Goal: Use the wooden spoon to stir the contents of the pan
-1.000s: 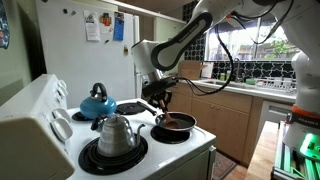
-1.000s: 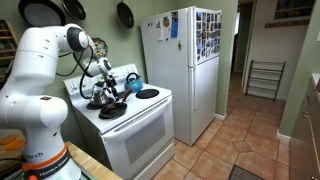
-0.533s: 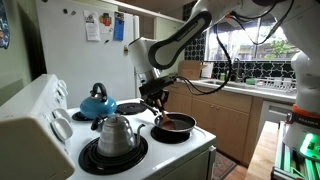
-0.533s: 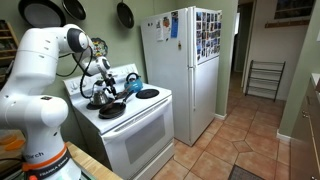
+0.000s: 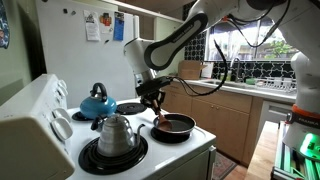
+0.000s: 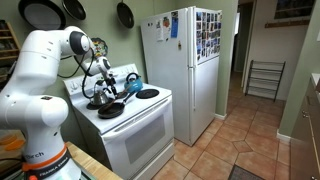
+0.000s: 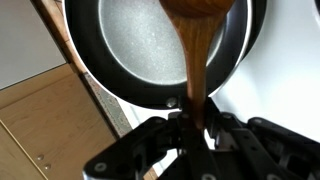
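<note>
My gripper (image 7: 197,122) is shut on the handle of the wooden spoon (image 7: 198,50), which points from the jaws out over the black pan (image 7: 150,60). In the wrist view the spoon's bowl lies over the pan's grey inside near the picture's top edge. In an exterior view the gripper (image 5: 153,100) hangs just above the left rim of the pan (image 5: 174,127), with the spoon (image 5: 160,114) slanting down into it. Nothing else lies in the pan. In an exterior view the gripper (image 6: 107,93) sits over the pan (image 6: 111,110) on the stove's front burner.
A steel kettle (image 5: 117,134) stands on a back burner behind the pan and a blue kettle (image 5: 97,102) on the other back burner. The white stove (image 6: 140,125) stands next to a white fridge (image 6: 185,65). Wooden cabinets (image 5: 232,115) lie beyond the pan.
The arm has shifted a little to the left over the pan, carrying the spoon with it. The pan has shifted a little; the kettles have not moved.
</note>
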`<move>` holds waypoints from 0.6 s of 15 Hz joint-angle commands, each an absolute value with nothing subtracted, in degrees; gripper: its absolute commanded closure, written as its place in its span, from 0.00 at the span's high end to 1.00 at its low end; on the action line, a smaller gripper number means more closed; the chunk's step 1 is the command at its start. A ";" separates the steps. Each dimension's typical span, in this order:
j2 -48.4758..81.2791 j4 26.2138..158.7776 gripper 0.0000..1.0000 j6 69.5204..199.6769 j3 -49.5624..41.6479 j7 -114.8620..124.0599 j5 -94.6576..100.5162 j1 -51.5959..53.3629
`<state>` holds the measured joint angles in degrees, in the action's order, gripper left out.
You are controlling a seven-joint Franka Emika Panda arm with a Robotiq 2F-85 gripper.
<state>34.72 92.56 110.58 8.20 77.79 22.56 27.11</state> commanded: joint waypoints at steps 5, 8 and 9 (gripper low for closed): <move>38.05 87.01 0.04 107.18 7.47 76.11 21.36 28.87; 38.80 85.56 0.04 105.93 7.41 76.06 21.32 29.19; 38.96 85.23 0.04 105.56 7.38 76.07 21.30 29.25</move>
